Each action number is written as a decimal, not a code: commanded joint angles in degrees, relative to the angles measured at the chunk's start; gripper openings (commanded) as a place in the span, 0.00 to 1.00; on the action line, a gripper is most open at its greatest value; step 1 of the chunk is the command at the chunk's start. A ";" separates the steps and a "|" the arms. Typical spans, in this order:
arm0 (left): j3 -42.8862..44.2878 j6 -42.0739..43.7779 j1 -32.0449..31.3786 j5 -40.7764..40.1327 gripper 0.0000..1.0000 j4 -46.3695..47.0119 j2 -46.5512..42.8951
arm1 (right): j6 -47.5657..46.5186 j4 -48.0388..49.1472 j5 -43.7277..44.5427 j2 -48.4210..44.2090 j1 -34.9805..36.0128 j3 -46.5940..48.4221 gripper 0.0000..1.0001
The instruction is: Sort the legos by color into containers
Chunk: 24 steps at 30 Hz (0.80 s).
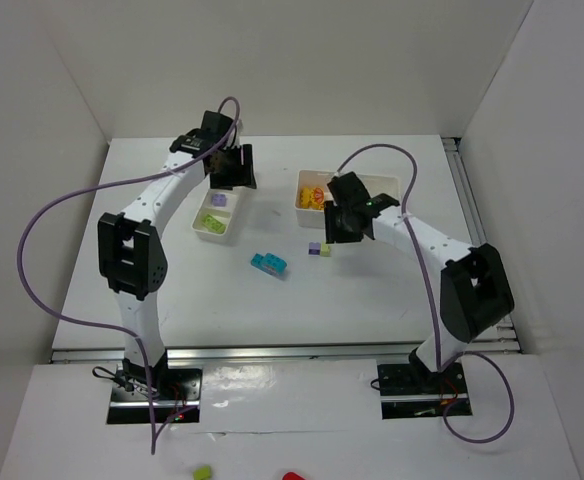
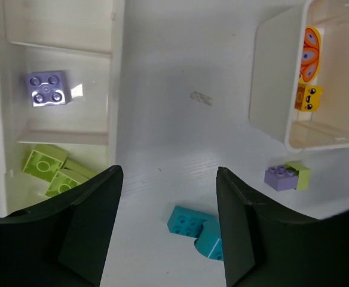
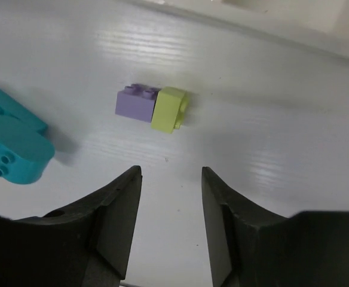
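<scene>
My left gripper (image 1: 230, 168) hangs open and empty over the far end of the left white tray (image 1: 234, 222), which holds a purple brick (image 2: 48, 88) and pale green bricks (image 2: 49, 170). In the left wrist view its jaws (image 2: 168, 176) stand wide apart with cyan bricks in view between them. My right gripper (image 1: 340, 228) is open and empty (image 3: 170, 176), just short of a joined purple brick (image 3: 135, 103) and pale green brick (image 3: 167, 109) on the table. Cyan bricks (image 1: 269, 264) lie between the trays. The right tray (image 1: 382, 184) holds orange (image 2: 311, 54) and yellow (image 2: 309, 98) bricks.
White walls enclose the table on three sides. A purple cable loops from each arm. A green piece (image 1: 202, 472) and a red piece (image 1: 292, 477) lie off the table near the arm bases.
</scene>
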 commanded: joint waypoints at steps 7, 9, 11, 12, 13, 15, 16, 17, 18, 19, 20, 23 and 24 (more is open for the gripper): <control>-0.56 1.63 0.02 3.26 0.73 1.76 -3.30 | 0.37 3.99 0.26 9.21 2.69 3.16 0.63; -0.56 1.63 0.02 3.26 0.73 1.76 -3.30 | -0.16 3.99 0.96 12.01 2.69 4.39 0.63; -0.56 1.63 0.02 3.26 0.73 1.76 -3.30 | -0.16 3.46 1.57 13.69 2.69 5.54 0.63; -0.56 1.63 0.02 3.26 0.73 1.24 -3.30 | -0.16 3.46 2.19 14.22 2.69 6.24 0.63; -0.56 1.63 0.02 3.26 0.72 1.24 -3.30 | -0.16 4.24 2.20 14.75 2.69 6.24 0.63; -0.56 1.63 0.02 3.26 0.72 1.24 -3.30 | -0.16 5.03 2.72 14.76 2.69 6.24 0.61; -0.56 1.63 0.02 3.26 0.72 1.24 -3.30 | -0.16 5.56 2.72 14.76 2.69 5.72 0.61; -0.56 2.15 0.02 3.26 0.72 1.24 -3.30 | -0.16 6.35 2.72 15.37 2.17 5.72 0.61; -0.56 2.15 0.02 3.78 0.72 0.72 -2.69 | -0.16 6.36 2.20 16.24 2.16 5.72 0.60; -0.56 2.15 0.02 3.78 0.72 0.71 -2.68 | -0.16 6.36 2.20 16.25 2.16 5.72 0.57; 0.05 2.15 0.02 3.78 0.72 0.71 -2.68 | -0.16 6.36 2.20 16.95 2.16 6.41 0.54; 0.58 2.15 0.02 3.78 0.72 0.18 -2.15 | -0.68 6.97 1.14 16.26 2.16 6.42 0.43; 0.58 2.15 0.02 3.78 0.72 0.18 -1.63 | -0.69 6.97 0.36 15.73 2.16 6.42 0.41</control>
